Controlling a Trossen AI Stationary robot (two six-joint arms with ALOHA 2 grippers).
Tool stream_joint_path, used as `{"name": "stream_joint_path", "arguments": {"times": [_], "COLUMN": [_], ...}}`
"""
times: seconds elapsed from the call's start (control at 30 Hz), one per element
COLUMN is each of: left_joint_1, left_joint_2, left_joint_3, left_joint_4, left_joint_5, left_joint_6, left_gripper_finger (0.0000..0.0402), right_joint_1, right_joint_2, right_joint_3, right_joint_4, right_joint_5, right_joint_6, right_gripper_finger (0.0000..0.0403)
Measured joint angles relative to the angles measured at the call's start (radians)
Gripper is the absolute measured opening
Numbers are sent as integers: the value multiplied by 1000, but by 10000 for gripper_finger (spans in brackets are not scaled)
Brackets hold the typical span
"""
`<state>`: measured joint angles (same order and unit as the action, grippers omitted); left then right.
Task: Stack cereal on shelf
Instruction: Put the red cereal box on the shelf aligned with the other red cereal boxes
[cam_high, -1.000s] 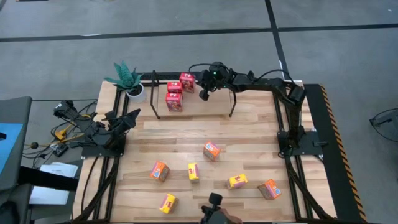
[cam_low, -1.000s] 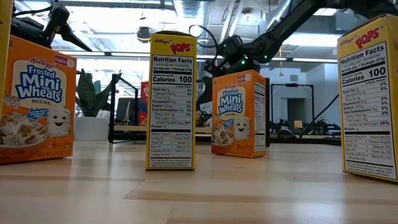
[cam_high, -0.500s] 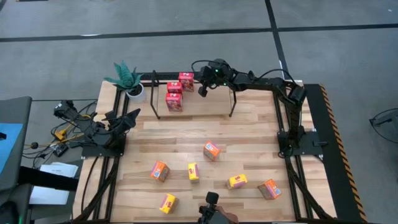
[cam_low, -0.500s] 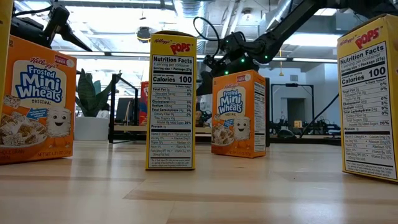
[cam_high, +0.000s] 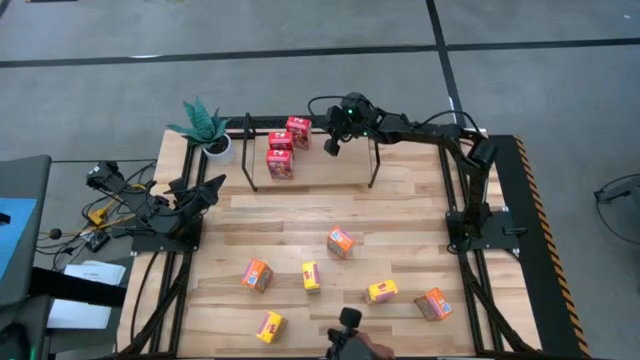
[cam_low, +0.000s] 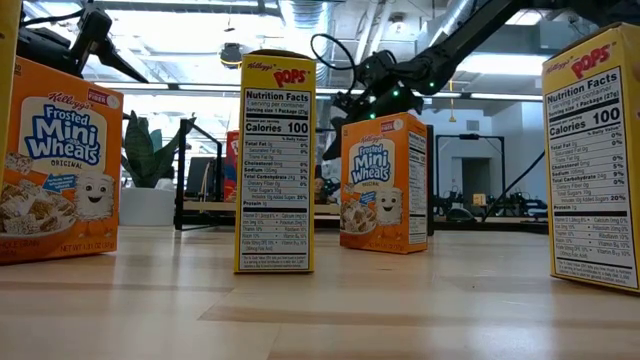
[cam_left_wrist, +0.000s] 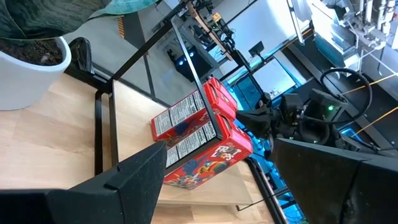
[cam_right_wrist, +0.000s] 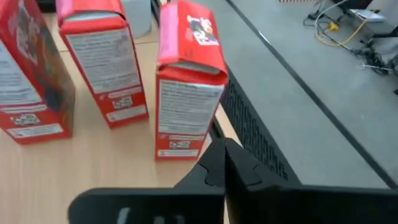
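Note:
Three red cereal boxes (cam_high: 281, 155) stand upright on the shelf (cam_high: 374, 165), a black-rod rack at the table's far edge. The right wrist view shows them close up: one box (cam_right_wrist: 188, 81) stands nearest, with two more (cam_right_wrist: 102, 65) beside it. My right gripper (cam_high: 331, 147) hovers shut just right of them, touching nothing. My left gripper (cam_high: 212, 184) waits open at the table's left side, facing the red boxes (cam_left_wrist: 199, 140). Three orange boxes (cam_high: 341, 241) and three yellow boxes (cam_high: 311, 276) stand loose on the near half of the table.
A white potted plant (cam_high: 207, 128) stands at the shelf's left end. The loose boxes are scattered along the near edge; orange and yellow ones (cam_low: 278, 165) show in the low view. Bare wood (cam_high: 280, 215) lies between shelf and loose boxes.
My right gripper has barely moved. The rearmost red box has shifted slightly left; the other boxes have stayed where they were.

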<state>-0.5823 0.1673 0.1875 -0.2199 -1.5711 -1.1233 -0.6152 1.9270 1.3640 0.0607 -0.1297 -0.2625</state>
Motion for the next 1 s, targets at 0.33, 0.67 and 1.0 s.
{"name": "stream_joint_path", "arguments": {"times": [0.33, 0.67, 1.0], "left_joint_1": [1, 1, 2], "left_joint_2": [0, 0, 0], "left_joint_3": [0, 0, 0], "left_joint_4": [0, -3, -15], "left_joint_5": [0, 0, 0], "left_joint_6": [0, 1, 1], "left_gripper_finger": [286, 286, 286], "right_joint_1": [12, 35, 43], "right_joint_2": [84, 199, 240], "right_joint_3": [60, 237, 335], "right_joint_4": [7, -74, -140], "right_joint_5": [-22, -30, -31], "right_joint_6": [11, 6, -27], "right_gripper_finger": [24, 19, 22]}}
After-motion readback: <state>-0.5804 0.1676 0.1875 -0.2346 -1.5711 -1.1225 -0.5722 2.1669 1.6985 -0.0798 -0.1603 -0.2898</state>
